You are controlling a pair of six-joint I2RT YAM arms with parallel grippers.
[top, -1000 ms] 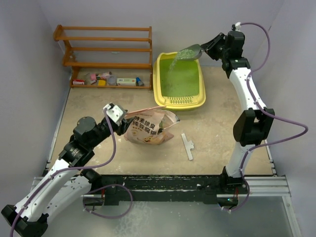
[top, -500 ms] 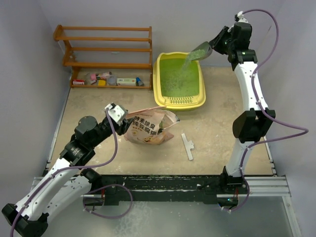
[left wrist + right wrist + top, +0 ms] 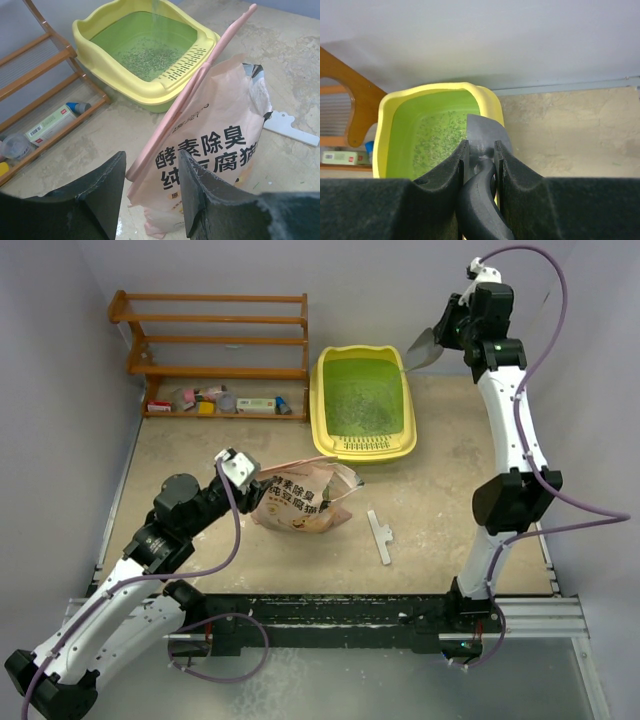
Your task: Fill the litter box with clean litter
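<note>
Litter box (image 3: 362, 448), far centre of table (image 3: 200, 450), holds only a thin scatter of clean litter (image 3: 150, 52), so most of the filling remains; right pincer (image 3: 481, 145) clenched on scoop (image 3: 485, 127), left pincer (image 3: 150, 172) released astride bag (image 3: 215, 145) lip.

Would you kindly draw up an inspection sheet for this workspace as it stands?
Surface: table beige, white dust scattered.
Job's things: litter box upright; clean litter thinly covers its basin.
Clutter: bag standing open; white strip lying flat.
Grippers: left pincer astride bag rim, grip unclear; right pincer shut on scoop.
Cables: purple cables loop free.
Surroundings: wooden rack, small items on bottom shelf.
</note>
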